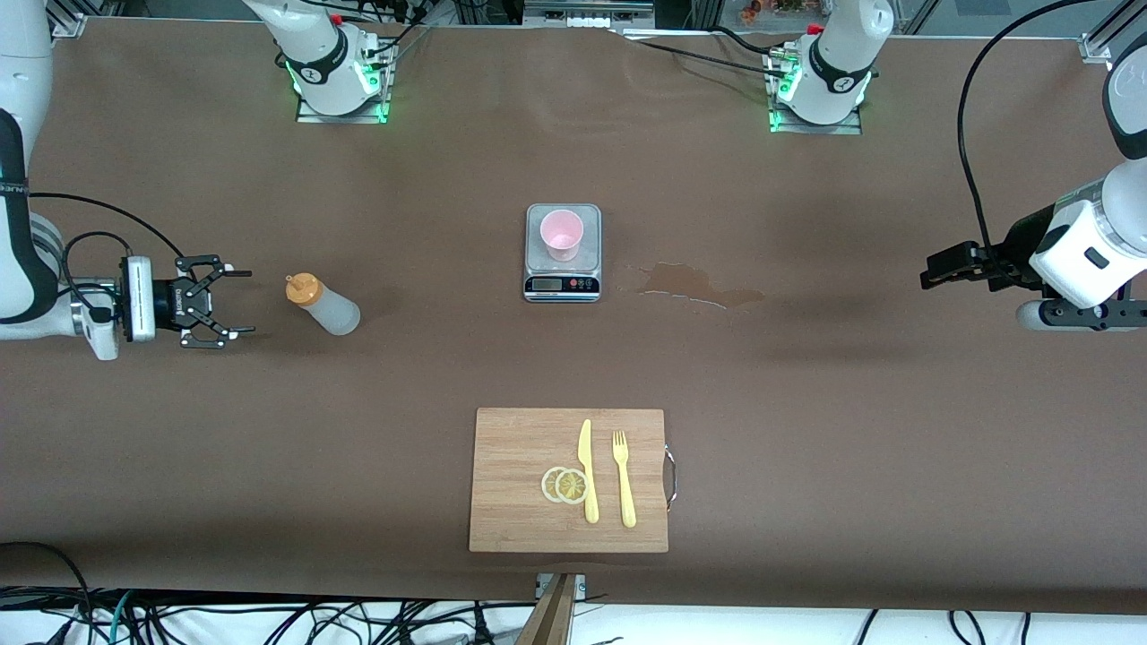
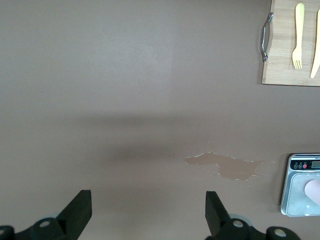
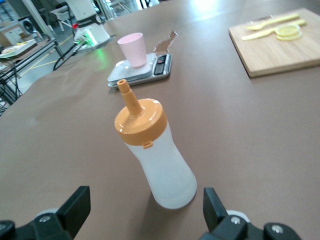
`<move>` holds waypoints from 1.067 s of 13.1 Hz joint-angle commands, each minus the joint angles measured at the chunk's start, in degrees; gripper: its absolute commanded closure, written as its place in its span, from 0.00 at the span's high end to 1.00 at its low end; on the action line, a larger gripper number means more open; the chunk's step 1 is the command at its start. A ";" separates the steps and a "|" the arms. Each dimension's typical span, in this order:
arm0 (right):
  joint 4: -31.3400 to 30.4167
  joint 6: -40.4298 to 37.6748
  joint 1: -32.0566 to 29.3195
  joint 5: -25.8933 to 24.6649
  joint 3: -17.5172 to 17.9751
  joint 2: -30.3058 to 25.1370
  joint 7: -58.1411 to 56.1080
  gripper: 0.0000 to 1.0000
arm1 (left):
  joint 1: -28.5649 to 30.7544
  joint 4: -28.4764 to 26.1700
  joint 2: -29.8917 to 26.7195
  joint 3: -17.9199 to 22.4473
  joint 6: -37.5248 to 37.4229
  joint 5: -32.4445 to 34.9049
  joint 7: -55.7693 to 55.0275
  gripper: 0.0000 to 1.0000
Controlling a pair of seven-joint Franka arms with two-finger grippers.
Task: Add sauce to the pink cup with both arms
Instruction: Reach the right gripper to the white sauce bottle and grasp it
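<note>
Sauce bottle [image 1: 323, 305] upright near the table's right-arm edge, just before the spread right gripper [image 1: 235, 303]; pink cup [image 1: 562, 234] on scale [image 1: 562, 285] mid-table; left gripper [image 1: 932, 274] spread, waiting, well apart.

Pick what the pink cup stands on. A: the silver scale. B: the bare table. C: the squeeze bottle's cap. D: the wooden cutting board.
A: the pink cup stands upright on the plate of the silver scale, apart from the cutting board nearer the front camera.
</note>
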 commanded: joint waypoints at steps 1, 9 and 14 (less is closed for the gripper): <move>0.56 -3.13 -0.92 2.92 0.43 1.45 -5.70 1.00 | 0.15 2.31 0.79 -0.21 -1.56 1.06 1.11 1.00; 1.00 -5.77 -0.57 8.20 2.09 8.92 -17.58 1.00 | 1.29 3.01 1.66 0.14 -1.92 0.97 1.46 1.00; 1.09 -6.13 -0.39 10.05 4.65 12.18 -20.49 0.95 | 1.29 3.19 1.66 0.14 -1.92 0.97 1.46 1.00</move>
